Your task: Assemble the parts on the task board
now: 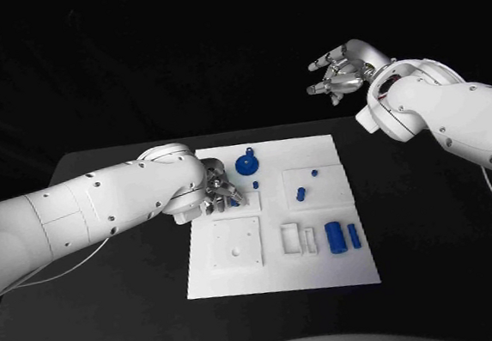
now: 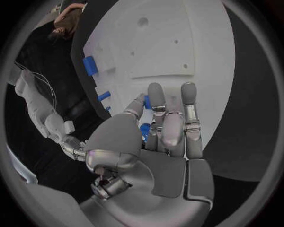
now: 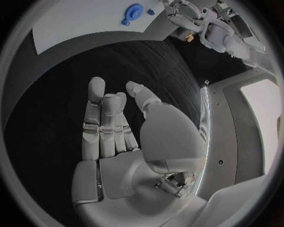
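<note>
The white task board (image 1: pixel 337 271) lies mid-table. My left hand (image 1: pixel 218 194) hovers low over its far left part, next to a round blue part (image 1: pixel 247 165). In the left wrist view my left hand (image 2: pixel 160 137) pinches a small blue piece (image 2: pixel 144 131) between thumb and fingers; the thumb hides most of it. Small blue pegs (image 1: pixel 301 193) stand mid-board, and two blue cylinders (image 1: pixel 335 237) lie near the right front. My right hand (image 1: pixel 344 69) is raised beyond the table's far edge, fingers apart and holding nothing; its palm (image 3: pixel 127 156) is bare.
White raised blocks (image 1: pixel 234 243) and a slotted block (image 1: pixel 292 238) sit on the board's front half. Black table (image 1: pixel 119 328) surrounds the board. Blue cylinders (image 2: pixel 89 65) show at the board's edge in the left wrist view.
</note>
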